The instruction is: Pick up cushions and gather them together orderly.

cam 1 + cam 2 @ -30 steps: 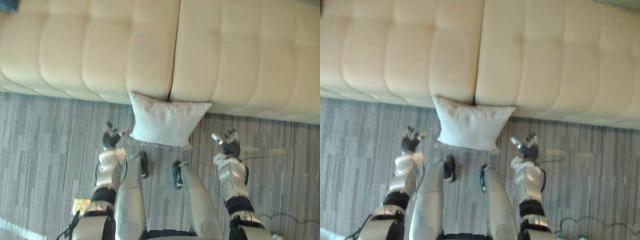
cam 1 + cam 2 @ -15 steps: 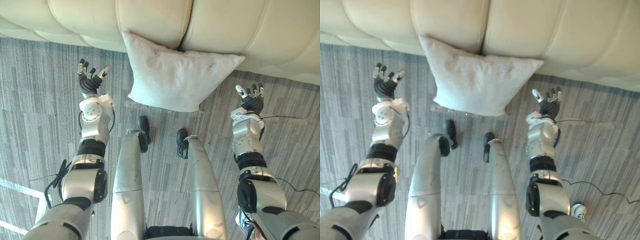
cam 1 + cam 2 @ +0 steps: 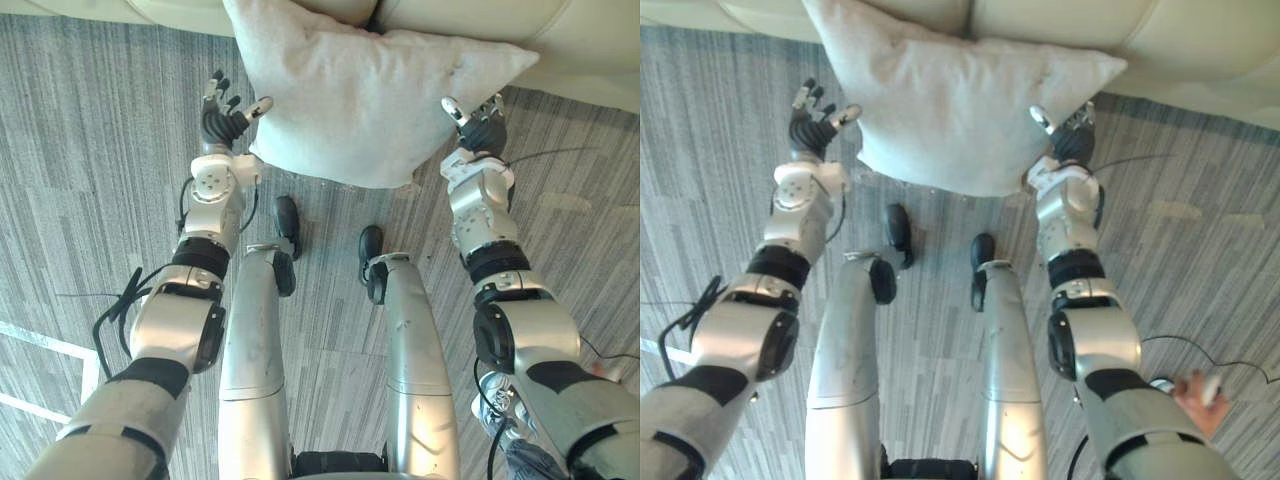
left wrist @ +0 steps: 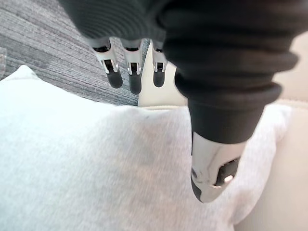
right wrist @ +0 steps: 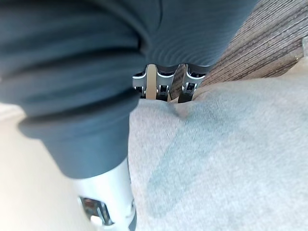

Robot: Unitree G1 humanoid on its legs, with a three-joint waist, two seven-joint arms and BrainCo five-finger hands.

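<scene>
Since the left hand (image 3: 222, 125) is spread, with fingers straight and thumb out toward the cushion (image 3: 360, 100), it grips nothing yet. It sits just beside the cushion's left edge. In the left wrist view its thumb (image 4: 211, 178) hangs over the white face while the fingers (image 4: 130, 72) point past the far edge. The right hand (image 3: 478, 130) is likewise loose and uncurled at the cushion's right edge, near the upper corner, with fingers (image 5: 163, 84) reaching over the fabric's border. The cushion stands on the floor (image 3: 90, 150) between the two hands, its top leaning against the sofa (image 3: 590, 45) front. The step looks like a two-handed squeeze and lift. To do it well, both palms should press inward evenly at about the same height, so the soft filling neither buckles nor swings. Curling the fingers behind and the thumbs in front would likely hold more firmly than flat pressure. Lifting straight up should clear the sofa base before carrying.
</scene>
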